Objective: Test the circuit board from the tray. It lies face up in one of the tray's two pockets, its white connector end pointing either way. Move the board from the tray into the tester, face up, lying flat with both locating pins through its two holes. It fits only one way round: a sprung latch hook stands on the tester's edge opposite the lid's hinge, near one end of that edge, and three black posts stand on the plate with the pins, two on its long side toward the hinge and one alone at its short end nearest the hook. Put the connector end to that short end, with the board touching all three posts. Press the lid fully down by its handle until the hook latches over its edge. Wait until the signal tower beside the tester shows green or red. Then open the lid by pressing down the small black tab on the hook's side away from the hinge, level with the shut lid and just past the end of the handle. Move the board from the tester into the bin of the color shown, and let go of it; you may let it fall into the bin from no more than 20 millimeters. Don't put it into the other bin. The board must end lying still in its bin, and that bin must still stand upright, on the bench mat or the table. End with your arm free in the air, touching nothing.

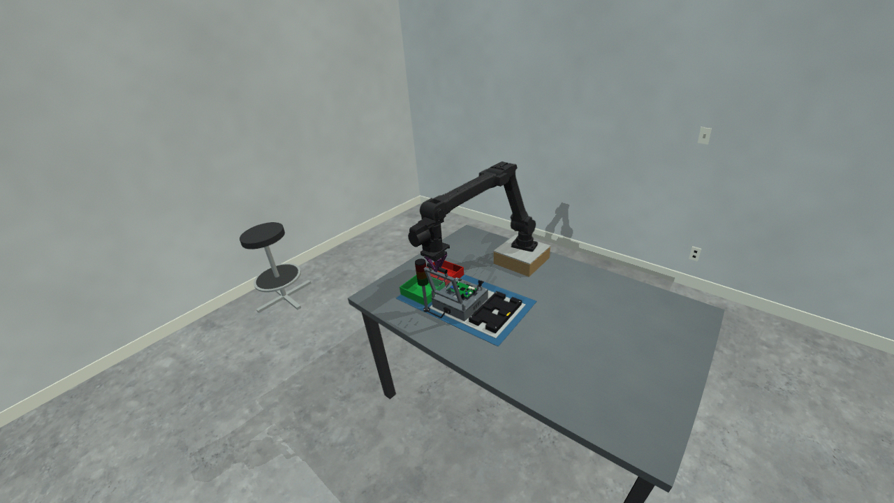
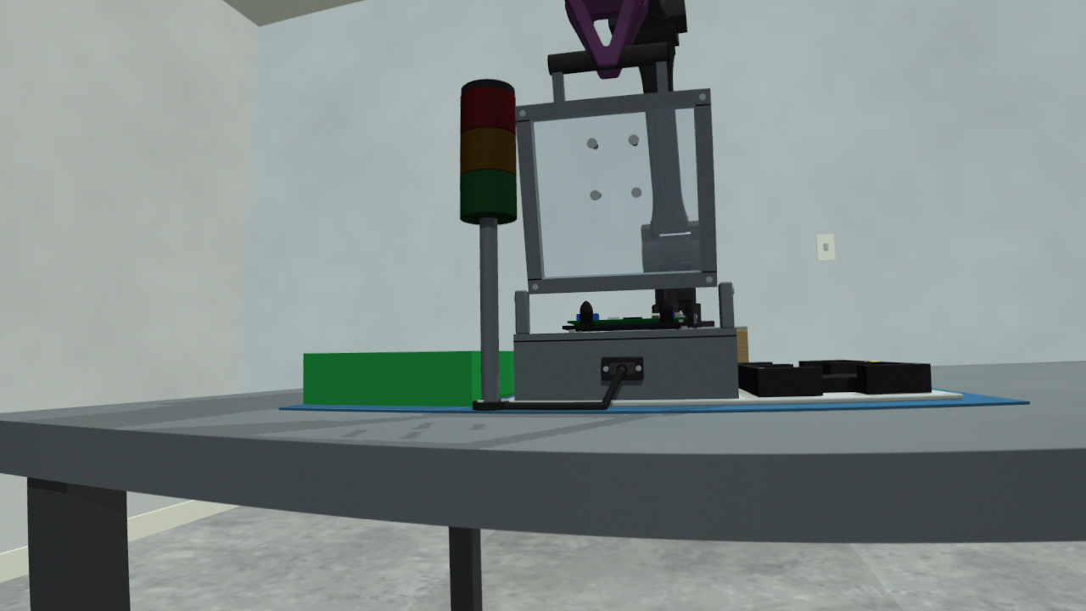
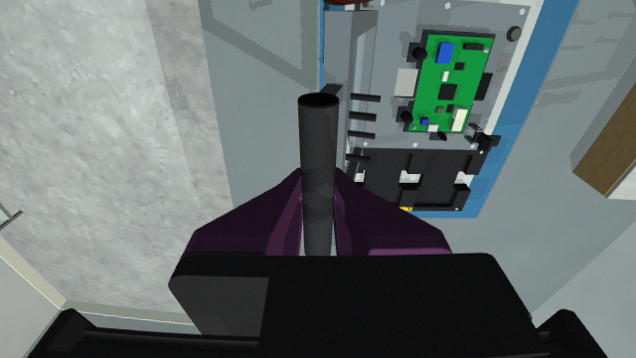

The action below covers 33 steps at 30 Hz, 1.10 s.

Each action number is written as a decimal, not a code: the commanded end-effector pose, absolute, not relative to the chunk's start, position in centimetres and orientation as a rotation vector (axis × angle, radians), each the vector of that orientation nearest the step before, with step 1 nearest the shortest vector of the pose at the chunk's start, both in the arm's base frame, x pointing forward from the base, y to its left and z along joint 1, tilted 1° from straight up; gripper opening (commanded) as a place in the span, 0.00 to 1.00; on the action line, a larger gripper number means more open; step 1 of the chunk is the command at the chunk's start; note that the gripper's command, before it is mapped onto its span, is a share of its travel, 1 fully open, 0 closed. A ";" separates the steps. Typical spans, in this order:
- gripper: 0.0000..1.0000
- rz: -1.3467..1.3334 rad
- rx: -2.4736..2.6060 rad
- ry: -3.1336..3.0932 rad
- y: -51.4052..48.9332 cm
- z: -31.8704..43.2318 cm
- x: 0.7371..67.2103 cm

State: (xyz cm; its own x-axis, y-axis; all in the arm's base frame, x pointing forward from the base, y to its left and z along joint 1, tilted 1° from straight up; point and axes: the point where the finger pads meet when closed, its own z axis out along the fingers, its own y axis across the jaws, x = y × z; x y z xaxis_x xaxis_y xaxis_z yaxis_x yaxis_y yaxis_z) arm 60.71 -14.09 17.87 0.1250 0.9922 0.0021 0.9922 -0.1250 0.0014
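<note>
We are gripping the lid's handle (image 3: 318, 149) with the claw (image 3: 318, 211) — its purple fingers are pinched in tight against the dark bar, which is running up the middle of the wrist view. In the exterior view the clear lid (image 2: 616, 189) is standing nearly upright at the top centre, handle uppermost, so we are taking it from above because that is the only part reaching clear of the frame.

The circuit board (image 3: 449, 82) is lying face up in the tester (image 2: 624, 364), in the upper right of the wrist view, white connector toward the lower end near the black tray (image 3: 414, 176). It looks seated, which is why we judge lid-closing to be the step in hand.

The signal tower (image 2: 488, 152) at centre left is showing no bright lamp. The green bin (image 2: 387, 378) is sitting on the surface (image 2: 531, 471) at lower left — waiting on the result.
</note>
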 end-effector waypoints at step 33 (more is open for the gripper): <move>0.00 0.000 -2.343 -2.088 -13.2 16.6 61.4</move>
